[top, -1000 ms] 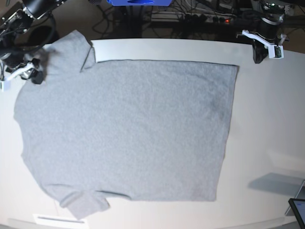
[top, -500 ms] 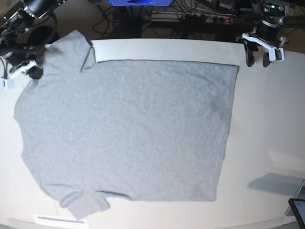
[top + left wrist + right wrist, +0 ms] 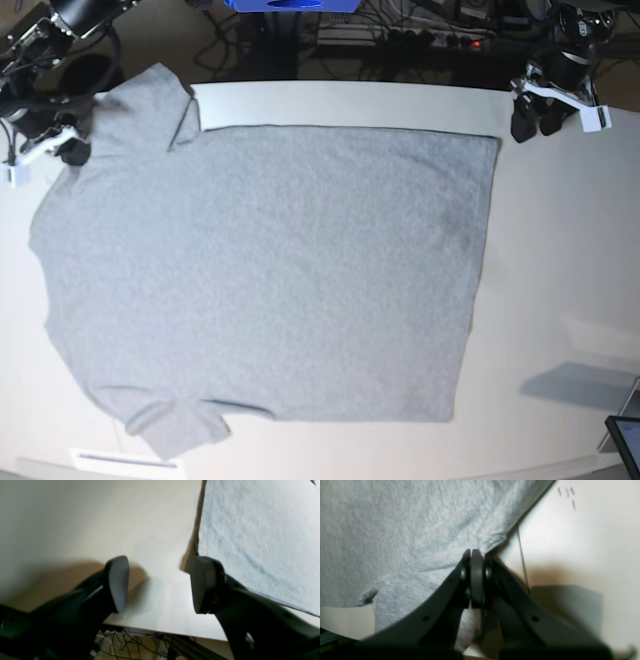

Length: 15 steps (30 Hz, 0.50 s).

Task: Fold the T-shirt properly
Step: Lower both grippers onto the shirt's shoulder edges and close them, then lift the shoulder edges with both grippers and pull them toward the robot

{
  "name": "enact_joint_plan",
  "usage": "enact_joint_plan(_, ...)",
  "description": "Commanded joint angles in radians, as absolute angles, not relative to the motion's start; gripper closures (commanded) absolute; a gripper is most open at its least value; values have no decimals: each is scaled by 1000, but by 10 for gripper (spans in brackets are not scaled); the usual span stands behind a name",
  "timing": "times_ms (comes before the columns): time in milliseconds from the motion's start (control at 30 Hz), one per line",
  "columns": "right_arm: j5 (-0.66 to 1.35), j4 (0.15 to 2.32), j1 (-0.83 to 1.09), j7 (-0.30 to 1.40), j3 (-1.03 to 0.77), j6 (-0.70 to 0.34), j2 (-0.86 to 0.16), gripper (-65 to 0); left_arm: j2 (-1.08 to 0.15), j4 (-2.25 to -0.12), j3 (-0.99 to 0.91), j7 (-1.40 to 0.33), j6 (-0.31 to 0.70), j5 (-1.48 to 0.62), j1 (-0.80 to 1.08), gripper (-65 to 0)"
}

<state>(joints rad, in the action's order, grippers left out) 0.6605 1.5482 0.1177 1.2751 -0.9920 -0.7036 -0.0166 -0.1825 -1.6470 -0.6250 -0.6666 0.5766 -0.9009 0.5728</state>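
The grey T-shirt (image 3: 270, 270) lies spread flat on the white table (image 3: 560, 250), plain side up, its hem towards the right of the base view. My right gripper (image 3: 68, 150) is at the shirt's far-left edge by the sleeve. In the right wrist view its jaws (image 3: 476, 555) are shut, and the T-shirt (image 3: 395, 530) puckers at the tips. My left gripper (image 3: 535, 122) hovers just beyond the hem's far corner. It is open (image 3: 160, 585) over bare table, with the T-shirt (image 3: 262, 530) beside its right finger (image 3: 203, 585).
The table's far edge runs just behind both grippers, with cables and a blue object (image 3: 290, 5) beyond it. A dark screen corner (image 3: 625, 440) sits at the near right. A white strip (image 3: 120, 460) lies at the near-left edge.
My right gripper closed at the shirt's edge by the sleeve. My left gripper opened and shifted slightly beside the hem corner. The shirt has stayed flat.
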Motion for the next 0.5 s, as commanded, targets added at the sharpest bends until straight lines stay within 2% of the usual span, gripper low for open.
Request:
enact_joint_plan(0, 607, 1547, 130, 1336, -989, -698, -18, 0, -196, -1661, -630, -648, 584, -915, 572, -385)
enact_joint_plan(467, 607, 1547, 131, 1336, -989, -698, -18, 0, -188, -1592, -490, -659, 561, -912, 503, -381)
